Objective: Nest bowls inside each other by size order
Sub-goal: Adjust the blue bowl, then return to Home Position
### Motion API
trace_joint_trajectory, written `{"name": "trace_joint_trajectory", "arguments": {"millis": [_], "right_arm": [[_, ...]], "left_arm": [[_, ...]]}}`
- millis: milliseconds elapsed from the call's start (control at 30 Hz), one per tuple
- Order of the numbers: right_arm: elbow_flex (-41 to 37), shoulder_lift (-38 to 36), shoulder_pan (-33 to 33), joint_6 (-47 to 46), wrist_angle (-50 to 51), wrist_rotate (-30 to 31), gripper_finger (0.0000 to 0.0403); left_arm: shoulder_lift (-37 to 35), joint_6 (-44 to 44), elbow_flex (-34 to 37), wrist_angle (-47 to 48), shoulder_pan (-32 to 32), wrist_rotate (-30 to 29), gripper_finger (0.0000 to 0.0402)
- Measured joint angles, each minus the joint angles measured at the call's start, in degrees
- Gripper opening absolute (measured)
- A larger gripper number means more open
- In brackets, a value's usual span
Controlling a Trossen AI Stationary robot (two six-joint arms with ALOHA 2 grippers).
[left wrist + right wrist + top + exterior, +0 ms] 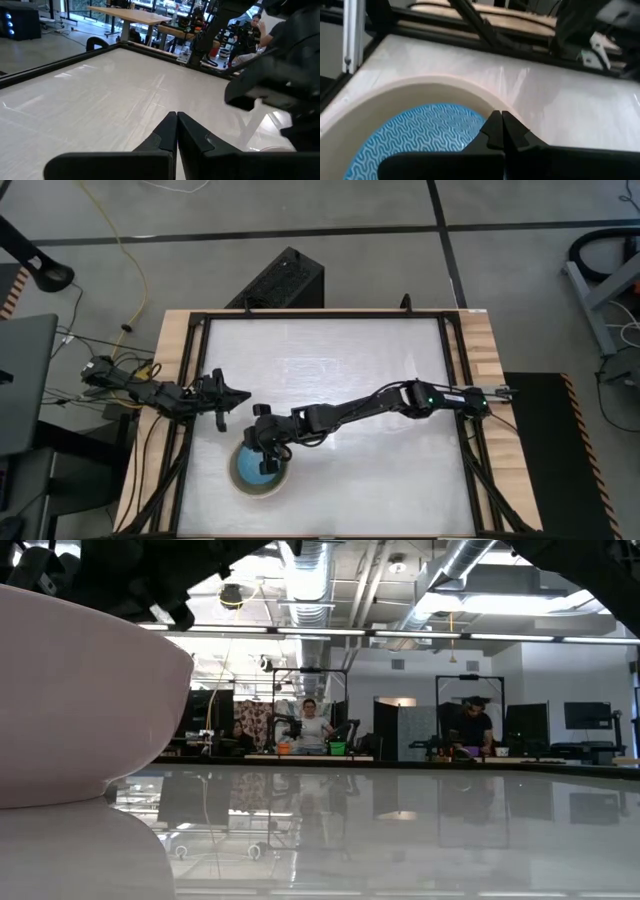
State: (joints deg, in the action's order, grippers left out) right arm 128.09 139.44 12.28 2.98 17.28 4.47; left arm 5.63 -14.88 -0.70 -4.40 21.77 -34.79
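Note:
A pale cream bowl (241, 483) stands on the white table near the front left, and the light blue patterned bowl (415, 135) sits inside it. Whether another pale bowl lies between them, I cannot tell. The low view shows the cream bowl's outer wall (80, 700) close up. The green bowl does not show. My right gripper (501, 119) is shut and hangs over the bowls' rim (470, 92); in the high view it covers the stack's far part (266, 463). My left gripper (176, 118) is shut and empty, left of the bowls (240, 392).
The table's black frame (190, 380) runs round the white surface. Free table stretches to the right and the far side of the bowls. My right arm (360, 408) lies across the table's middle. People stand at workbenches in the room behind the table.

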Motion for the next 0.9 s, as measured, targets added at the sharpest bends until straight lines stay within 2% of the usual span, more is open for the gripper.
{"name": "trace_joint_trajectory", "arguments": {"millis": [333,533,900], "right_arm": [[-0.03,0.36,-0.01,-0.49,3.17,-0.02,0.0001],[0.04,-3.82,0.93,3.29,6.71,-0.04,0.0001],[-0.22,-11.58,0.04,3.21,25.55,-0.04,0.0001]], "left_arm": [[0.02,0.0,0.01,0.0,0.01,0.07,0.0],[0.0,0.0,-0.01,0.0,0.0,0.17,0.0],[0.0,1.66,-2.05,1.15,0.01,2.69,0.0]]}}
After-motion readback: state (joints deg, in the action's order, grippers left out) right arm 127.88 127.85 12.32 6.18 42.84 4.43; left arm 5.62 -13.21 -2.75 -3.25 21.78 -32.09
